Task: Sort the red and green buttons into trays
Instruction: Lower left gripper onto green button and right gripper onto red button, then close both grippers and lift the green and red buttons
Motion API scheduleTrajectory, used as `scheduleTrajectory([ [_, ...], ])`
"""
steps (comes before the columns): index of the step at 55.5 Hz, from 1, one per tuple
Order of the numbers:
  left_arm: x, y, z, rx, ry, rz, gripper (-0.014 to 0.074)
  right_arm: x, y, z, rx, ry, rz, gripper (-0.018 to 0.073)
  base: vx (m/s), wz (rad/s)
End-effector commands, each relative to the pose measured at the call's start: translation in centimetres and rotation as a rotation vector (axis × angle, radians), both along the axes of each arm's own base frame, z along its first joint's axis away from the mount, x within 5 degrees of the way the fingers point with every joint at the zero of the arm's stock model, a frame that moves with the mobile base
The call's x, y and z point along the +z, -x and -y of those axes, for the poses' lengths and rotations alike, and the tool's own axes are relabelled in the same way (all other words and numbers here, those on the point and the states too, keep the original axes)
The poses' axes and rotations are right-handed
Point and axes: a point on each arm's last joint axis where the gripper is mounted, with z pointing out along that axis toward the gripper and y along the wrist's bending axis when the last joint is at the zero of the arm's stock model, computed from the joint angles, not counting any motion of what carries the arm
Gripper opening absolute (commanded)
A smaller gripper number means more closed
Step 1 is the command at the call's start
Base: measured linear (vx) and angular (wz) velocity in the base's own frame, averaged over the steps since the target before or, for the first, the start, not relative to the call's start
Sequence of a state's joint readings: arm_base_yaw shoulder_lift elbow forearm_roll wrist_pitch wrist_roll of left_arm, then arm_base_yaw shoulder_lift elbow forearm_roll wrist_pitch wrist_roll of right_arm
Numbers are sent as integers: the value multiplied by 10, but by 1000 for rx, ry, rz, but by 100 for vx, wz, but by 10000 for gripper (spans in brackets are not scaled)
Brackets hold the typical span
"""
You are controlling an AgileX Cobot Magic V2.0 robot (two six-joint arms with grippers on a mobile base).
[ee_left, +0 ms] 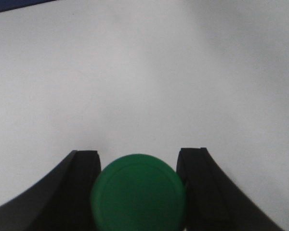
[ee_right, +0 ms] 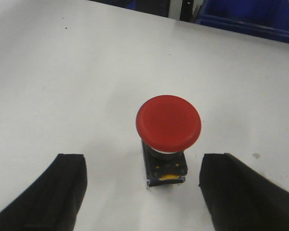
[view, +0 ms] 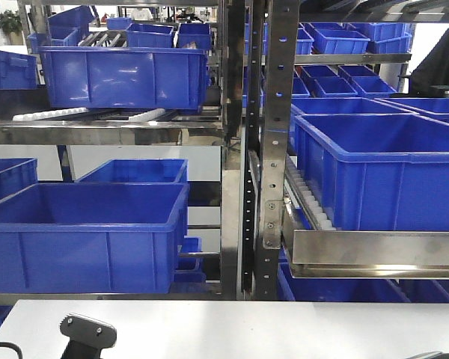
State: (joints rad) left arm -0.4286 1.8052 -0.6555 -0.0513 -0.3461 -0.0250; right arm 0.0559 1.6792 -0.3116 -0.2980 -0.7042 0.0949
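Observation:
In the left wrist view the green button (ee_left: 138,192) shows only its round green cap, which fills the gap between the two black fingers (ee_left: 82,187); my left gripper (ee_left: 138,153) is shut on it above the white table (ee_left: 135,72). The red button (ee_right: 168,120) stands upright on the table in the right wrist view, its black body with a yellow mark below the cap. My right gripper (ee_right: 143,156) is open around it, the button nearer the right finger (ee_right: 241,192) and touching neither. The trays are out of view.
Beyond the table's far edge (view: 224,303) a metal rack (view: 273,149) holds several deep blue crates (view: 82,232) on two levels. Blue crates (ee_right: 250,14) also show at the top of the right wrist view. A black arm part (view: 86,333) rises at the front edge.

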Motion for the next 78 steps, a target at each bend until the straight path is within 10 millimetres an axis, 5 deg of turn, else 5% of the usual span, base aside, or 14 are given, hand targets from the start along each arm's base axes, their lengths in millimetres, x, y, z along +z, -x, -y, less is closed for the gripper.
scheduleTrajectory([
  [1, 22, -9, 4, 6, 54, 116, 125, 9, -14, -1, -23, -48, 147, 561, 0, 0],
  [29, 22, -9, 4, 6, 54, 117, 125, -19, -19, -5, 30, -41, 195, 561, 0, 0],
  [44, 22, -9, 4, -2, 44, 120, 125, -23, -43, -6, 9, -61, 219, 561, 0, 0],
  [55, 22, -8, 4, -44, -7, 140, 125, -31, -43, -5, 6, -43, 157, 535, 0, 0],
  [65, 22, -9, 4, -44, -7, 141, 125, -32, -42, -5, 6, -38, 142, 382, 0, 0],
  [78, 20, -7, 4, -43, -13, 115, 125, -31, -43, -2, -38, -61, 146, 43, 0, 0],
])
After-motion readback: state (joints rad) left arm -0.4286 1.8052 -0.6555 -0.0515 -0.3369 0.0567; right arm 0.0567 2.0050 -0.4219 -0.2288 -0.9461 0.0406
